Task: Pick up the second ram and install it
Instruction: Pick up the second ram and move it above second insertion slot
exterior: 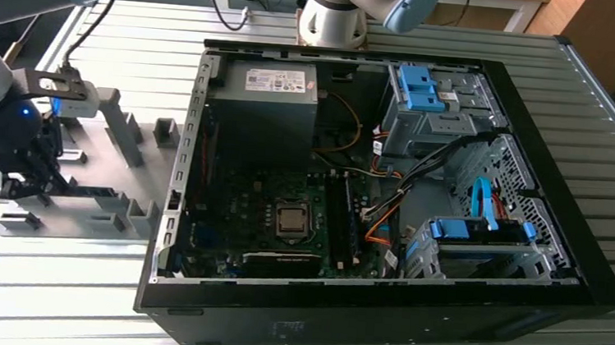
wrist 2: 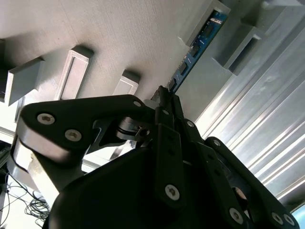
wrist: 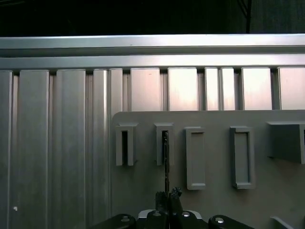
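Exterior view has my gripper (exterior: pixel 23 183) down at the exterior view's left. It's over a matte grey fixture plate (exterior: pixel 96 209) dotted with chunky upright blocks, just beside the open black PC case (exterior: pixel 383 331). Everything sits on a ribbed aluminium table (exterior: pixel 57 285). My arm comes in from the upper corner on that side, with the wrist pointing down at the plate.

In the second wrist view, the second ram (wrist 2: pixel 195 47) is a long, thin blue board with a row of small black chips. It is held on its edge above the plate. My black fingers (wrist 2: pixel 164 119) are pinched together on its near end.

In the first wrist view I'm looking at the stick edge-on, just a skinny dark line. It runs from above a slotted grey holder (wrist: pixel 158 143) back to my gripper. So I'm clamped on the stick, it's held just above its holder on the plate, and it's well apart from the motherboard (exterior: pixel 271 211).
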{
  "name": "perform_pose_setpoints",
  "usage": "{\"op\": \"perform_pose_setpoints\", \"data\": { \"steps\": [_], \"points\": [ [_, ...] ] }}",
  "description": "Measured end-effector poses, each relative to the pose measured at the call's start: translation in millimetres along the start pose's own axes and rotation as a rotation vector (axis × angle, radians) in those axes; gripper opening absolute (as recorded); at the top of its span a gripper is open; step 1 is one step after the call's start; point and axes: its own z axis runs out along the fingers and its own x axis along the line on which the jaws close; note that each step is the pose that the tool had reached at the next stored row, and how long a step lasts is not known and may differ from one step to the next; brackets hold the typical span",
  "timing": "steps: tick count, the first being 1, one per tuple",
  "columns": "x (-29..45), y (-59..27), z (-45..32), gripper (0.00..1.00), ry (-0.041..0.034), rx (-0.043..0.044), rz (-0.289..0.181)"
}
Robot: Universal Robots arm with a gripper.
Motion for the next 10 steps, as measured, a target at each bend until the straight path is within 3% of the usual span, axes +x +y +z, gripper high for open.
{"op": "perform_pose_setpoints", "data": {
  "steps": [10],
  "points": [
    [-0.3, 0.2, -11.9, 0.14, 0.0000, 0.0000, 0.000]
  ]
}}
